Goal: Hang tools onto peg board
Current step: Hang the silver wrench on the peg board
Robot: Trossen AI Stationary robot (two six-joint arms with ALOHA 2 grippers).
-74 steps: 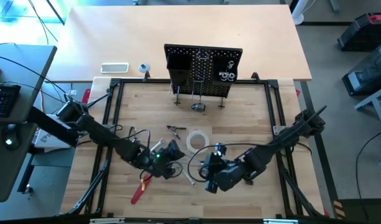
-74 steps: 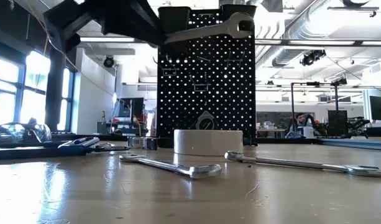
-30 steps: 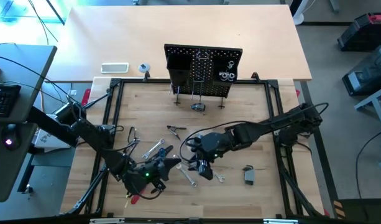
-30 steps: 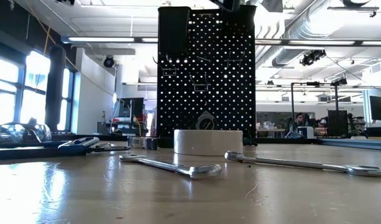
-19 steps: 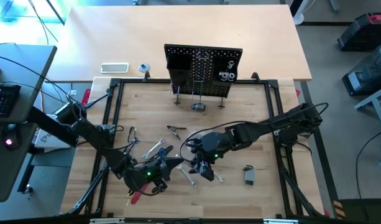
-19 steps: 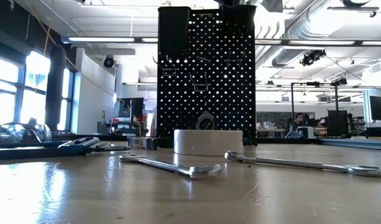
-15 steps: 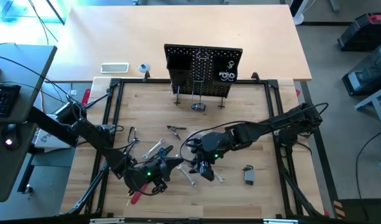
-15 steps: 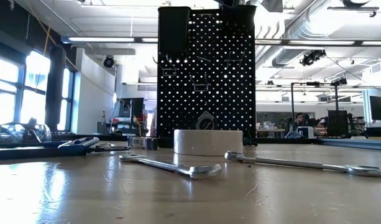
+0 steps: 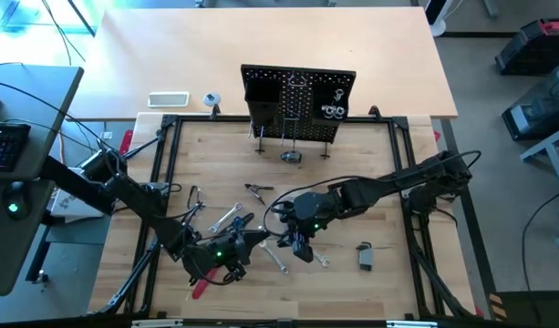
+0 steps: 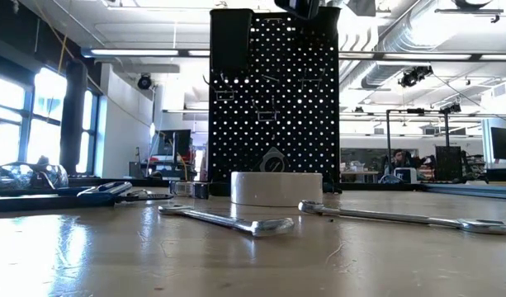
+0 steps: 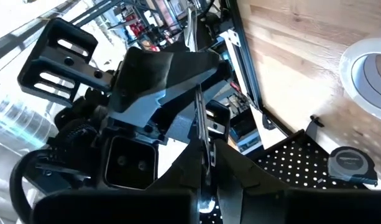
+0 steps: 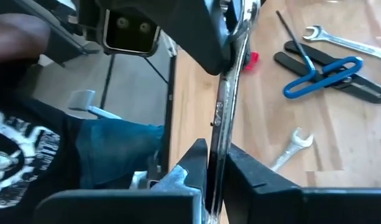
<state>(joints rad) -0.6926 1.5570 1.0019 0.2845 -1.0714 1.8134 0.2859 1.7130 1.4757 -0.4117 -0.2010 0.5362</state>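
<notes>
Two robot arms meet over the middle of the desk's near half, sharing one silver wrench (image 12: 222, 109) in mid-air. In the right wrist view the right hand (image 12: 214, 163) has its fingers pressed onto one end of the shaft, while the left hand (image 12: 224, 43) pinches the other end; the left wrist view shows the same thin bar (image 11: 202, 134) running between both hands. From above, the left hand (image 9: 232, 248) and the right hand (image 9: 295, 244) sit close together, the left nearer the desk's front edge.

The peg board (image 9: 298, 102) stands upright at the desk's far edge, well apart from the pair, already bearing a few items. Other tools lie loose on the desk: the white tape roll (image 10: 276, 188) near the centre, two wrenches (image 10: 228, 219) flat on the wood in the low view, blue-handled pliers (image 12: 324, 73) and a further small wrench (image 12: 291, 147) below the hands, a red-handled tool (image 9: 199, 287) near the front edge, and a small dark object (image 9: 365, 257) toward the right side.

The moment reads as a handover, and the risk lies in its timing. If the left hand lets go before the right has a firm, square hold, the smooth shaft may pivot or slip and drop among the loose tools. If neither yields, the two arms may pull against each other and twist the wrench out of line for the hooks.
</notes>
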